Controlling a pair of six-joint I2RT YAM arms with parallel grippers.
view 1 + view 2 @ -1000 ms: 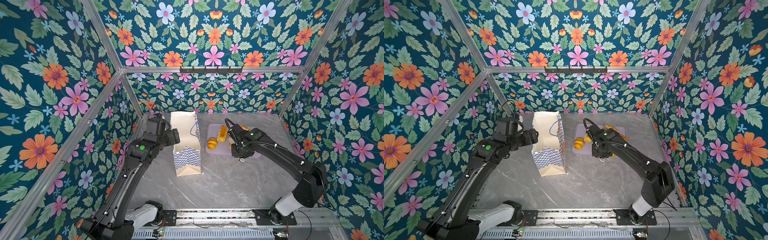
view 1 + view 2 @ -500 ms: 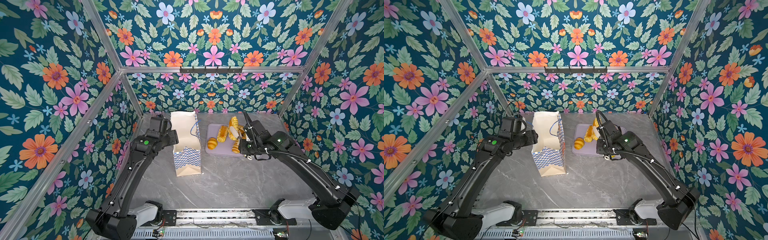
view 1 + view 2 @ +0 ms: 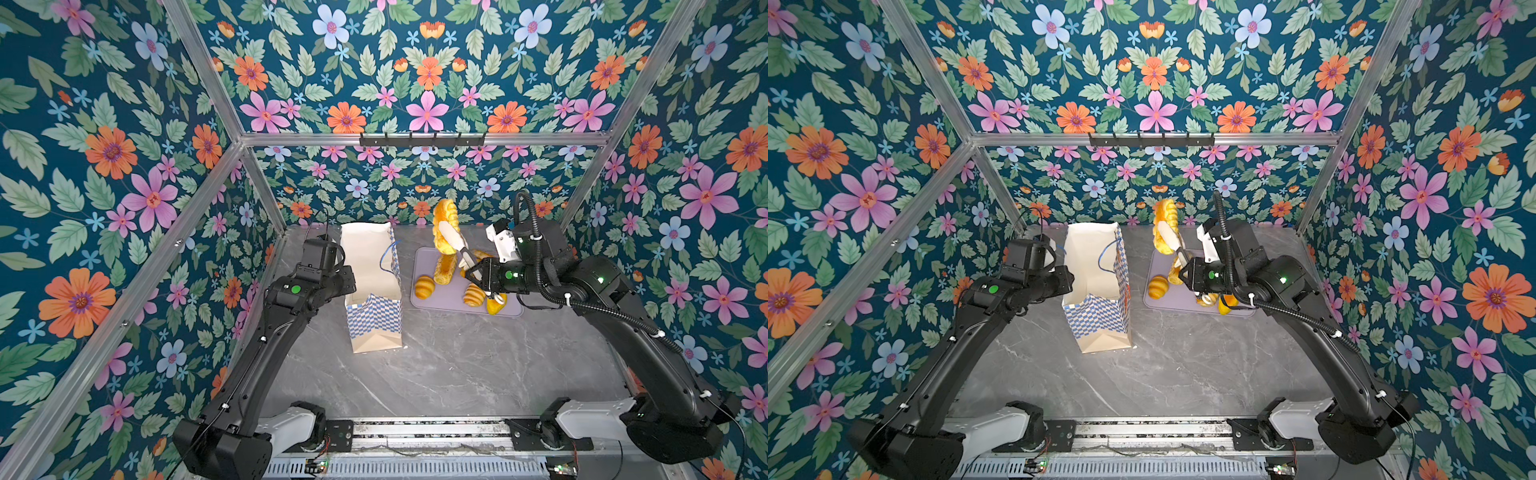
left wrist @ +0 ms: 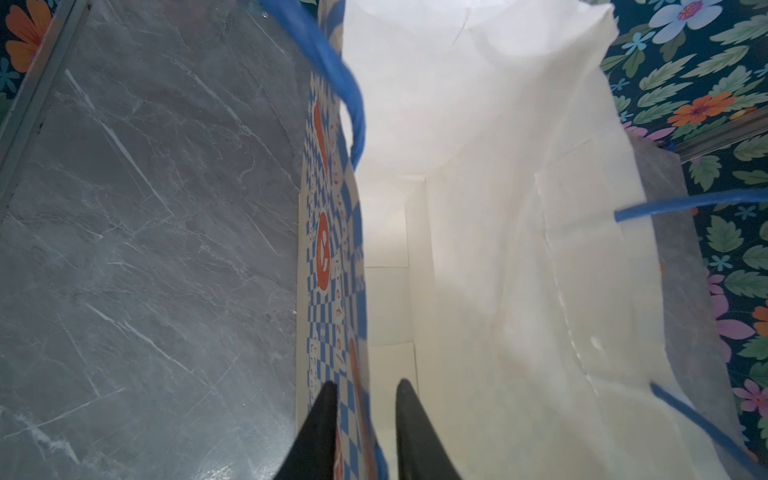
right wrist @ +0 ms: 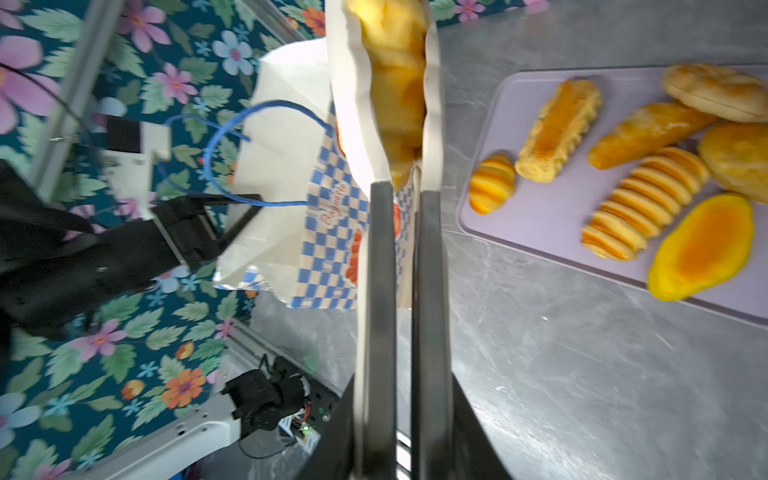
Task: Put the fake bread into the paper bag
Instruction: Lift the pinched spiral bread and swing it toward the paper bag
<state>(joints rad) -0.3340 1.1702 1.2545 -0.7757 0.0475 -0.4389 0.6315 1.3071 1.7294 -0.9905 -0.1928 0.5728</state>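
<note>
Grey table (image 3: 457, 374): right gripper (image 3: 444, 228) clamps tongs holding ridged loaf (image 3: 445, 209) (long axis along its fingers (image 3: 454, 242), pointing rearward); left gripper (image 4: 365, 384) straddles paper bag (image 3: 370, 257) wall, grip unclear.

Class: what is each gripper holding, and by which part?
Right gripper: tongs, by their arms, with a long loaf in the tips. Left gripper: straddles the bag wall; grip unclear.

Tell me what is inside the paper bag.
The left wrist view shows the paper bag with bare white walls and floor, nothing lying in it. The left gripper straddles one wall, jaws covering a little floor.
</note>
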